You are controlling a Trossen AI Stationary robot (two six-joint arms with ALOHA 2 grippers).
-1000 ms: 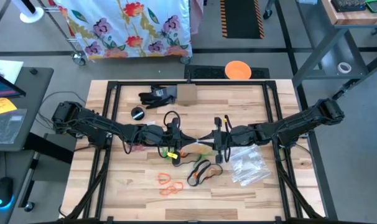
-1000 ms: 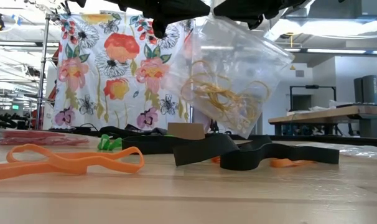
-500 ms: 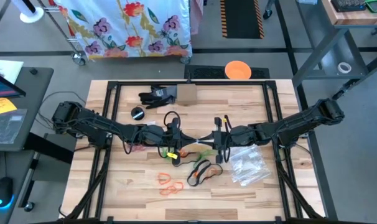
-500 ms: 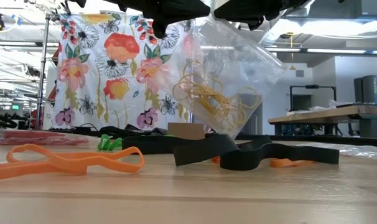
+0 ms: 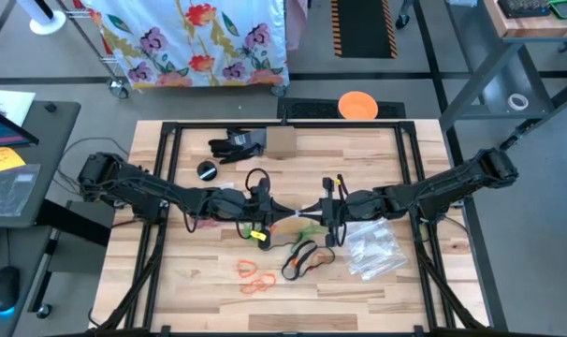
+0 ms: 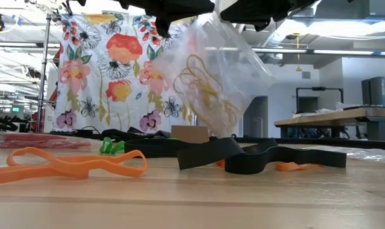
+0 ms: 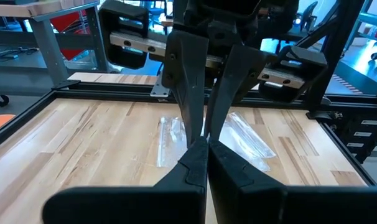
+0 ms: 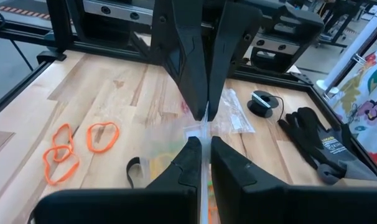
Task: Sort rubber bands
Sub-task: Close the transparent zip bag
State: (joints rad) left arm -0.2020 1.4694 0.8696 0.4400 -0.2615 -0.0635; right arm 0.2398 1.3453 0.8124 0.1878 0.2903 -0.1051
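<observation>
A clear plastic bag (image 6: pixel 208 76) with several yellow rubber bands (image 6: pixel 205 89) inside hangs over the middle of the table. My left gripper (image 5: pixel 282 218) and my right gripper (image 5: pixel 312 215) meet tip to tip above it, both shut on its top. Loose rubber bands lie flat on the wood below and nearer the front edge: orange ones (image 5: pixel 252 275), black ones (image 5: pixel 302 256) and a green one (image 6: pixel 110 146). My left gripper pinches the bag's top edge (image 6: pixel 195 25) between its two fingers, coming nearly level from the table's left. The bag hangs below the fingers. The right gripper's fingers stand right against its tips (image 7: pixel 207 149). My right gripper pinches the same top edge (image 8: pixel 200 132) between its two fingers, coming from the table's right and slanting a little downward. The clear film with the yellow bands (image 8: pixel 160 163) hangs below its fingertips.
A heap of clear bags (image 5: pixel 372 248) lies on the table at the right. At the far side sit a black glove (image 5: pixel 235 143), a small cardboard box (image 5: pixel 281 142) and a black round object (image 5: pixel 207 170). A black metal frame (image 5: pixel 167 187) borders the table.
The hanging bag has turned and drawn in. Its lower right corner has swung toward the table's left, and the yellow bands inside have shifted with it. Both grippers have stayed where they were.
</observation>
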